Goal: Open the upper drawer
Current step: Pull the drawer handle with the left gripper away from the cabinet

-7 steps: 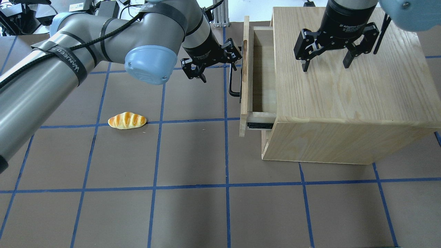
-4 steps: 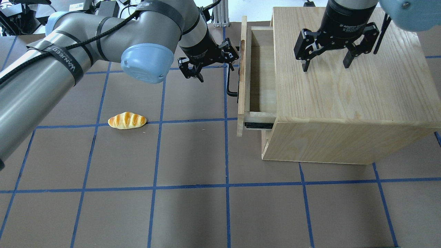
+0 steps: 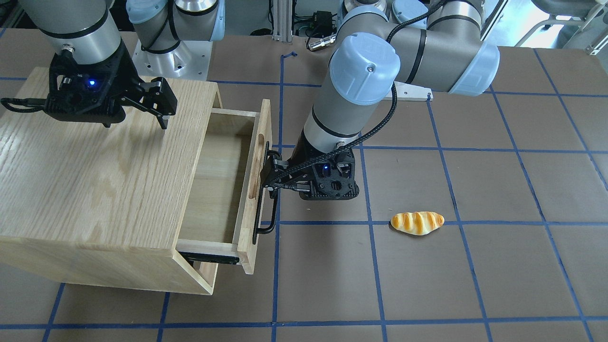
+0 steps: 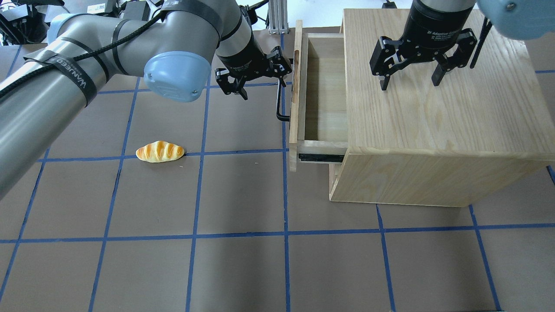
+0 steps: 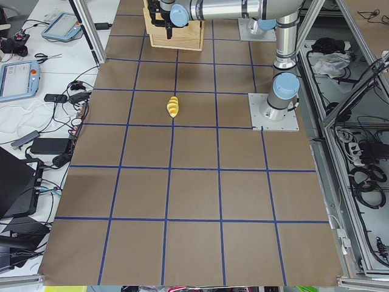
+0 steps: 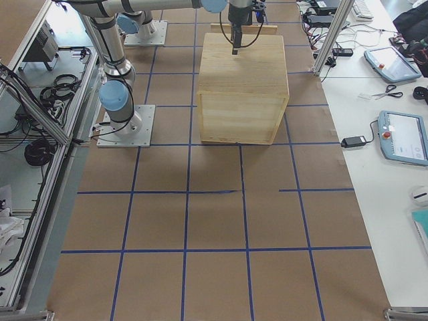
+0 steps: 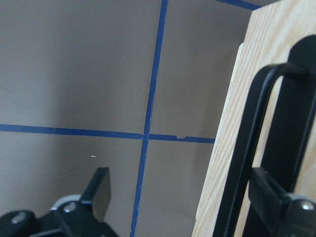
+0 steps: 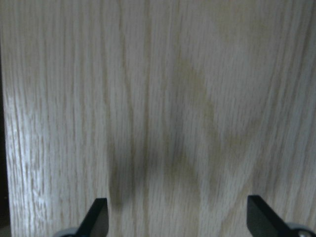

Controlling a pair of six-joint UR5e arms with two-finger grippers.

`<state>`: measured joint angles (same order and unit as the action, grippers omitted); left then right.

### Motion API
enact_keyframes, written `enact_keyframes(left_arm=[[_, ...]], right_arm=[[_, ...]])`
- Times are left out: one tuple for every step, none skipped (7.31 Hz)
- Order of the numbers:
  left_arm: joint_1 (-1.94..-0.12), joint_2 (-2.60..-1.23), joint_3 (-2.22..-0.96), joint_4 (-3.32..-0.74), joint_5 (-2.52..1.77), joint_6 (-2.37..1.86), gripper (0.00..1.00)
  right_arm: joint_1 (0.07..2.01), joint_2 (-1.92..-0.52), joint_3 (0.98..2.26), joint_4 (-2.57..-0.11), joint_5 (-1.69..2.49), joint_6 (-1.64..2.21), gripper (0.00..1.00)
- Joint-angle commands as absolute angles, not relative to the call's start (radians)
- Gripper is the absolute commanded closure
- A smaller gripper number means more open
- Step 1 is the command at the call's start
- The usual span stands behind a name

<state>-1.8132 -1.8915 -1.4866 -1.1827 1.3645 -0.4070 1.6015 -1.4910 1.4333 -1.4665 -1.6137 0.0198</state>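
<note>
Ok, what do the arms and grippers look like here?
The left arm and right arm are silver-grey tubes with pale blue joint caps. A black cable is strapped along the left one with white-lettered black bands. The left gripper and right gripper are black two-finger units; the right's body bears white lettering.
</note>
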Motion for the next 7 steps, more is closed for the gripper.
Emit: enact_keyframes(left_arm=[[-1.810,-1.890,-1.483,-1.183,1.382,-0.353,0.00],[-1.798,-1.890,-1.482,-1.183,1.382,-0.348,0.00],[-1.786,-1.890,-1.483,-1.184,1.382,-0.325,0.00],[-1.783,-1.890,-1.482,-1.186,1.382,-0.325,0.00],[-1.781,-1.890,-1.480,-1.189,1.382,-0.319,0.00],[-1.779,-1.890,-1.479,-1.196,1.382,-0.319,0.00],[-1.778,-1.890,-1.479,-1.197,1.382,-0.304,0.00]], right_arm=[[1.601,-1.491,1.433,-1.466,-1.614,0.020,0.00],[1.601,-1.491,1.433,-1.466,-1.614,0.020,0.00],[1.600,-1.491,1.433,-1.466,-1.614,0.020,0.00],[1.601,-1.491,1.433,-1.466,-1.614,0.020,0.00],[1.601,-1.491,1.434,-1.466,-1.614,0.020,0.00],[1.601,-1.491,1.433,-1.466,-1.614,0.020,0.00],[1.601,-1.491,1.433,-1.466,-1.614,0.018,0.00]])
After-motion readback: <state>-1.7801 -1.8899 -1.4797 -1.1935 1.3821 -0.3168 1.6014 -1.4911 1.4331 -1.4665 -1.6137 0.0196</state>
